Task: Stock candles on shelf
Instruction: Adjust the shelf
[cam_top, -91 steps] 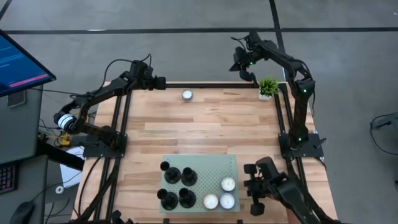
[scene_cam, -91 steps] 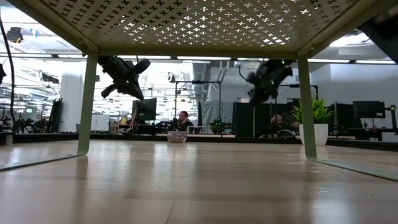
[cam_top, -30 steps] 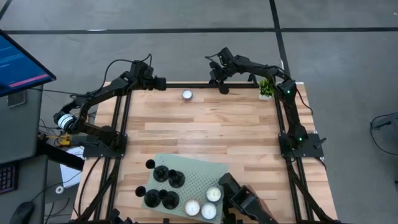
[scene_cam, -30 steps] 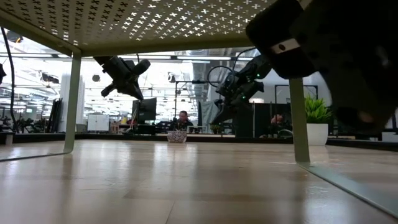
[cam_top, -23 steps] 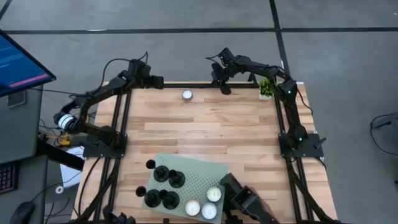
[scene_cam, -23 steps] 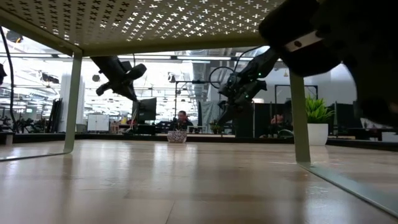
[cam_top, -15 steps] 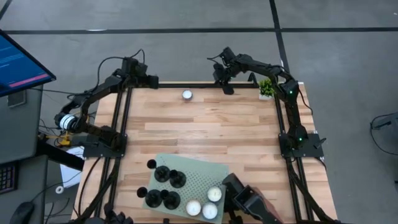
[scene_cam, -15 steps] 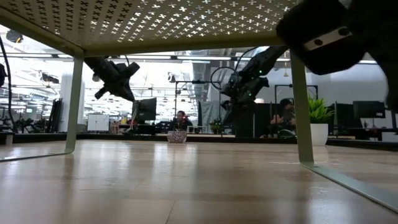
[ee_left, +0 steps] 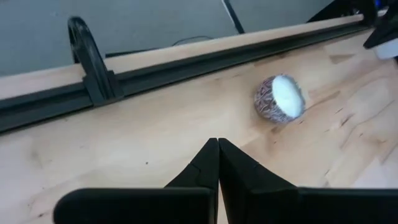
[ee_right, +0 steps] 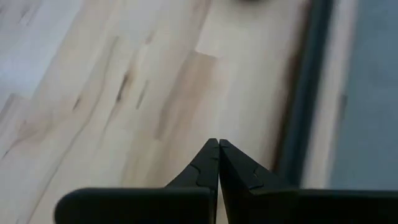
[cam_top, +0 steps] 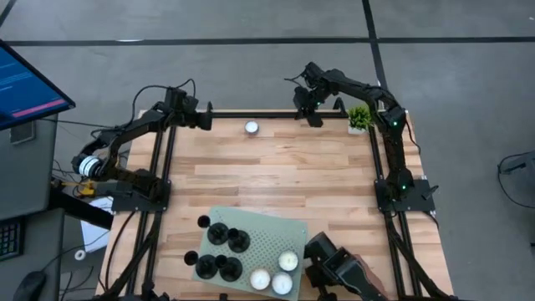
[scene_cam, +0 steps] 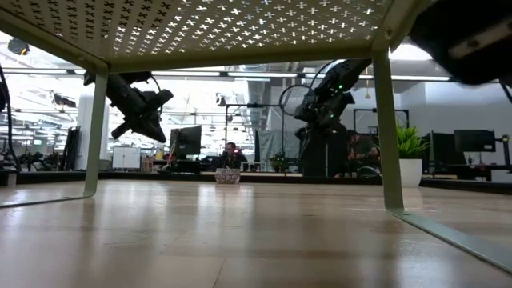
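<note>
One small white candle (cam_top: 252, 128) stands alone on the wooden tabletop near the far edge. It also shows in the left wrist view (ee_left: 278, 99) and the low view (scene_cam: 228, 175). Three white candles (cam_top: 281, 283) sit on the right end of the pale green perforated shelf (cam_top: 259, 242), which stands on thin legs (scene_cam: 388, 120) at the near edge. My left gripper (cam_top: 208, 119) is shut and empty, left of the lone candle (ee_left: 217, 142). My right gripper (cam_top: 314, 119) is shut and empty, right of the candle, above bare wood (ee_right: 217, 142).
Several black round holders (cam_top: 221, 249) stand on the shelf's left half. A small potted plant (cam_top: 360, 119) stands at the far right corner. A bulky dark object (cam_top: 343, 272) reaches in at the near right beside the shelf. Black frame rails (cam_top: 163, 180) run along the table's sides.
My right gripper has gone left, toward the lone candle. My left gripper has drawn a little toward the table's left edge and sunk lower. The dark object at the near right has moved closer to the shelf.
</note>
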{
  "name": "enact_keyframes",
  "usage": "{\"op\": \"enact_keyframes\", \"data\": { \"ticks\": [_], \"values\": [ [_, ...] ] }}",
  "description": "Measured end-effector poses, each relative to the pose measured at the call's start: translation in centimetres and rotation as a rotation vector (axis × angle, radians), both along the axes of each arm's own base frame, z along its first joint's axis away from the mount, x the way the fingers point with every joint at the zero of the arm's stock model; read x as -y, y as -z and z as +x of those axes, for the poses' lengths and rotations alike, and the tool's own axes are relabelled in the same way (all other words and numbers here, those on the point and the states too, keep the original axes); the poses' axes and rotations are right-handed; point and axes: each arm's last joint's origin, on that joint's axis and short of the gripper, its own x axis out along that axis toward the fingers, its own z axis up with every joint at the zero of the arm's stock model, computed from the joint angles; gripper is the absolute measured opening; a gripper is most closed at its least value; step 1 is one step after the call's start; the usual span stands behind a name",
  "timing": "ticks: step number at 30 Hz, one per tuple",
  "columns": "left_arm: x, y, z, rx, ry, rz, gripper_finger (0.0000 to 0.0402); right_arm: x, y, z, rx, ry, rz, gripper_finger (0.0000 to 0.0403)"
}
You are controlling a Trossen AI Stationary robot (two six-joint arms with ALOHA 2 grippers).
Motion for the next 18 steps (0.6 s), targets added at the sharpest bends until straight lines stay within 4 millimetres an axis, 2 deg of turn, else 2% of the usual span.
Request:
{"op": "enact_keyframes", "data": {
  "ticks": [7,12,15,18],
  "values": [
    [1.4,-2.2,-0.6,0.077,0.012,0.069,0.0003,-0.5,-3.3,-2.3,-0.031,0.081,0.057,0.0],
    [2.9,-4.3,-1.3,0.138,0.013,0.151,0.0005,-2.1,-7.5,-3.9,-0.018,0.114,0.053,0.0],
    [3.4,-4.9,-1.6,0.154,0.005,0.177,0.0005,-2.9,-9.1,-4.7,-0.056,0.16,0.045,0.0],
    [3.8,-5.3,-1.8,0.192,-0.001,0.164,0.0005,-4.8,-11.0,-5.7,-0.082,0.189,0.096,0.0]
  ]
}}
